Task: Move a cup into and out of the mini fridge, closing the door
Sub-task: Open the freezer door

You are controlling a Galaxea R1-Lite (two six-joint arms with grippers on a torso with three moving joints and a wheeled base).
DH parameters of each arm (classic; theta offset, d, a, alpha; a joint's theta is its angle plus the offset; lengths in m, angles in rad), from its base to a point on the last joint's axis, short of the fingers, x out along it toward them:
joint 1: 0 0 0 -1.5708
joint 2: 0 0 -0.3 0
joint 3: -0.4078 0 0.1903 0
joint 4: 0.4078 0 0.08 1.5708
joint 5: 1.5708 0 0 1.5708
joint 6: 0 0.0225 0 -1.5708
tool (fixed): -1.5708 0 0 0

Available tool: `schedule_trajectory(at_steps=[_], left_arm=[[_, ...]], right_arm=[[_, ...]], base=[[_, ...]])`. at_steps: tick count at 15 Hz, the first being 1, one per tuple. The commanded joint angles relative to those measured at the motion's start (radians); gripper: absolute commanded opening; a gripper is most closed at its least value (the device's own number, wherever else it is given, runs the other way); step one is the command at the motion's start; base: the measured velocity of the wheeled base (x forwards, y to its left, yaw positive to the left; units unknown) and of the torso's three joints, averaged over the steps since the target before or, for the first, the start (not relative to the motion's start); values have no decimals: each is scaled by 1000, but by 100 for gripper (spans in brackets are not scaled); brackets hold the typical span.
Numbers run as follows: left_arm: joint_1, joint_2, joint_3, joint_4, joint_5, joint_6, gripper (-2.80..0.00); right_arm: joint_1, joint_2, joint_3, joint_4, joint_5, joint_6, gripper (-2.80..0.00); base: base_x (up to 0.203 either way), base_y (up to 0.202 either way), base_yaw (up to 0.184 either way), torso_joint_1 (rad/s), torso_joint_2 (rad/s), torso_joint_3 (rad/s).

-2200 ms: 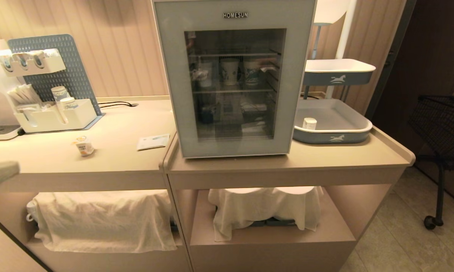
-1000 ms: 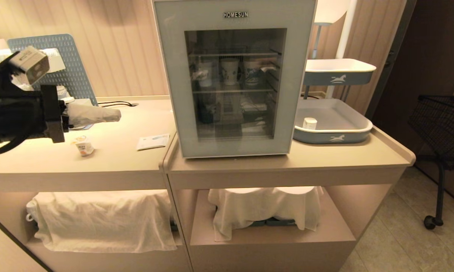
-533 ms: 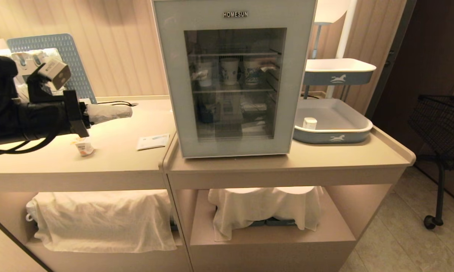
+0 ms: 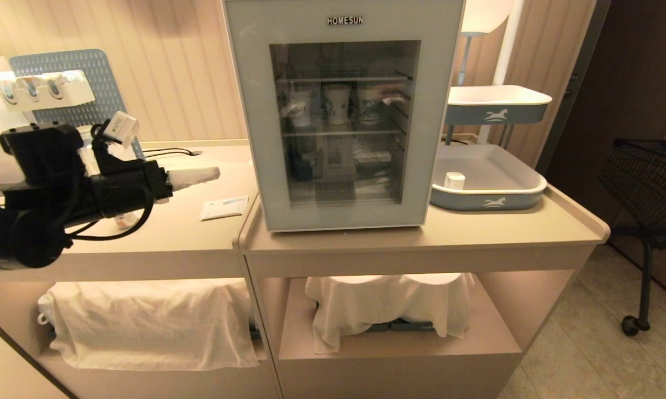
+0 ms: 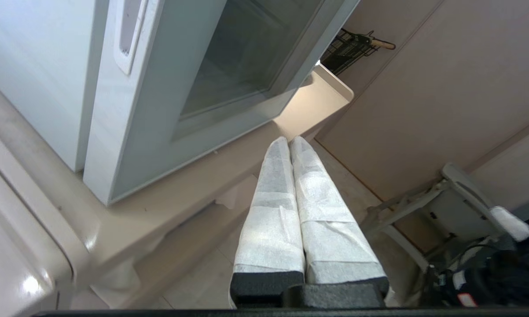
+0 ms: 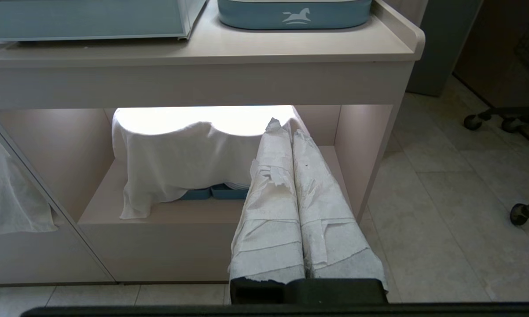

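The mini fridge stands on the counter with its pale grey-blue glass door shut. My left gripper hovers level over the counter just left of the door, fingers shut and empty. In the left wrist view its fingertips point past the door's lower corner; a recessed handle shows on the door's edge. The cup sits on the counter under my left arm, mostly hidden. My right gripper is shut and empty, low before the counter's lower shelf.
A paper packet lies on the counter by the fridge. Right of the fridge a blue-and-white tray holds a small white pot. Paper cups stand inside the fridge. White cloths cover the lower shelves. A black wire basket is far right.
My left arm has come in from the left and reached rightwards toward the fridge door, its wrist turning. It now covers most of the cup. The fridge stays shut.
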Motion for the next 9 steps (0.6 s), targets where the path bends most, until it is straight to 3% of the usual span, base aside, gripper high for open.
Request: schedule_trajectory(at_steps=[1,4,9], left_arm=[[-10,53,-3,-49,-4,3,-280],[-51,57,1,-198,-9,-7,-280],[-63,100,-15,-190,0,-16,-280]], right_arm=[[0,-2,9,0,0,-1,-280],[0,-2,9,0,0,-1,-280],[0,-2,9,0,0,-1,-280]], base=[[0,0,0,0,0,0],[0,0,0,0,0,0],[0,0,0,0,0,0]])
